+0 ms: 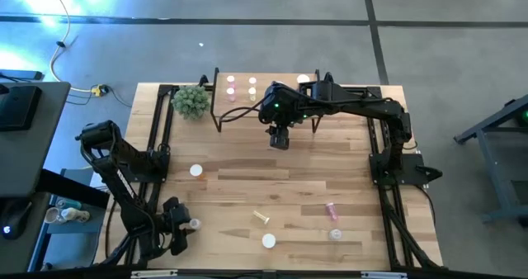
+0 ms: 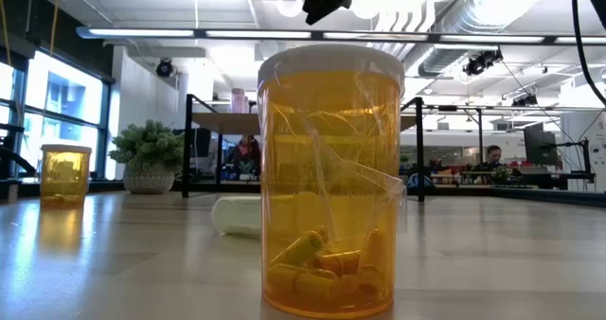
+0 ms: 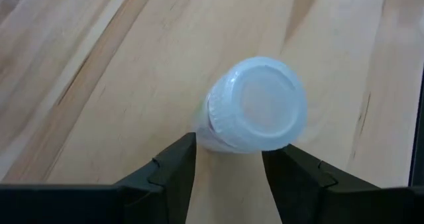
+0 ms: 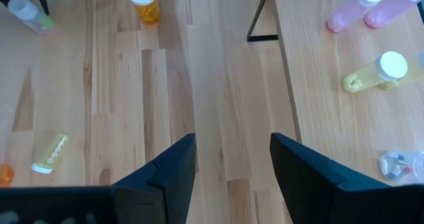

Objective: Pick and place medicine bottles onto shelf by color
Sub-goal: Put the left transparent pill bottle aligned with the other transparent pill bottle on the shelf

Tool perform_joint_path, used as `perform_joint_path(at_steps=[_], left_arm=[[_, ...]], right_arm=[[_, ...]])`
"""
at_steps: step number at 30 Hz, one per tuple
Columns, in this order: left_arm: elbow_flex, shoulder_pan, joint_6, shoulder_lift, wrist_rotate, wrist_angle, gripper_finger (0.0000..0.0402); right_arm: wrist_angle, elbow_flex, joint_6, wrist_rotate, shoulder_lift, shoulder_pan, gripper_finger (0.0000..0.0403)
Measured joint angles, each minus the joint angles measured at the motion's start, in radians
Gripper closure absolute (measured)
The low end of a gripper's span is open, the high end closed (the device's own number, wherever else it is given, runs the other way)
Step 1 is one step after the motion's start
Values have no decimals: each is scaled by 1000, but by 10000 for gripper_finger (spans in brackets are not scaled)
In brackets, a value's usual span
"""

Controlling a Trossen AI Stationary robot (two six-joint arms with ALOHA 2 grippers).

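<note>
1. My left gripper [image 3: 228,168] sits low at the counter's [image 1: 247,188] near-left corner, fingers spread around a white-capped bottle [image 3: 255,108], not clearly pinching it.
2. My right gripper [image 4: 232,164] hangs spread and empty just in front of the shelf [image 1: 247,106].
3. Other bottles stand on the shelf.

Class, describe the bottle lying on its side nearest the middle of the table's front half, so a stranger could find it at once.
Start at the wooden table seen from above and move to its near half, away from the shelf. Near the middle lies a small yellow-green bottle with a white cap. Unlike the upright white-capped bottles around it, it lies tipped over, and the other fallen bottle is pink.
</note>
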Motion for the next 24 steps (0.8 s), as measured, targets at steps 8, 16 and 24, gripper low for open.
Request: perform_joint_path(at_steps=[8, 16, 24], left_arm=[[1, 8, 52, 26, -53, 44, 237], [1, 12, 51, 65, -68, 57, 237], [1, 19, 177, 70, -150, 135, 237]], right_arm=[[0, 0, 0, 0, 0, 0, 217], [0, 0, 0, 0, 0, 0, 217], [0, 0, 0, 0, 0, 0, 217]])
